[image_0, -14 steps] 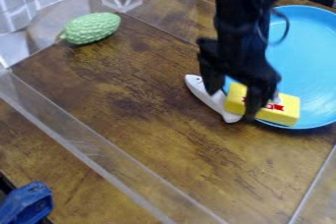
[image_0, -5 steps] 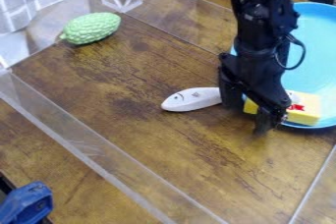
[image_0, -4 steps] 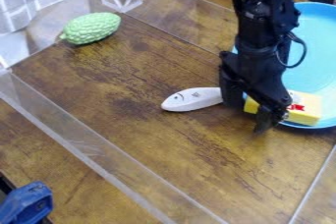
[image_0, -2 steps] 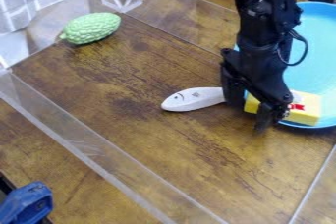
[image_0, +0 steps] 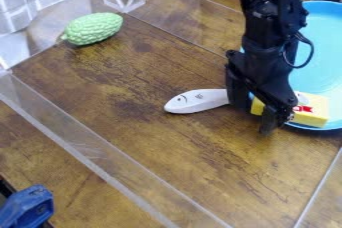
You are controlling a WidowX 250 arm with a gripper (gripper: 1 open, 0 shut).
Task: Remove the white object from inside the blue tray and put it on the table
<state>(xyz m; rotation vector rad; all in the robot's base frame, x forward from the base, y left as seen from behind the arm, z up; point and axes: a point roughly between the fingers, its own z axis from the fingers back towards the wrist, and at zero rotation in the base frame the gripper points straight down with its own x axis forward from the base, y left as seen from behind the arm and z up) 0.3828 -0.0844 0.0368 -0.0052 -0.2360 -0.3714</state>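
The white object (image_0: pixel 195 100), a small fish-shaped toy, lies flat on the brown wood table (image_0: pixel 147 132), just left of the blue tray (image_0: pixel 318 32). My black gripper (image_0: pixel 257 111) stands open right beside its tail end, pointing steeply down at the tray's near rim, with nothing between its fingers. A yellow box (image_0: pixel 306 112) with a label rests in the tray just right of the gripper.
A green bumpy vegetable toy (image_0: pixel 92 28) lies at the back left. Clear acrylic panels (image_0: pixel 80 147) edge the table along the front and left. A blue plastic clamp (image_0: pixel 24 210) shows at the bottom left, outside the panels.
Earliest frame: the gripper stood over the white object at the tray's rim. The toy now lies free on the table, left of the gripper. No visible motion over the last second.
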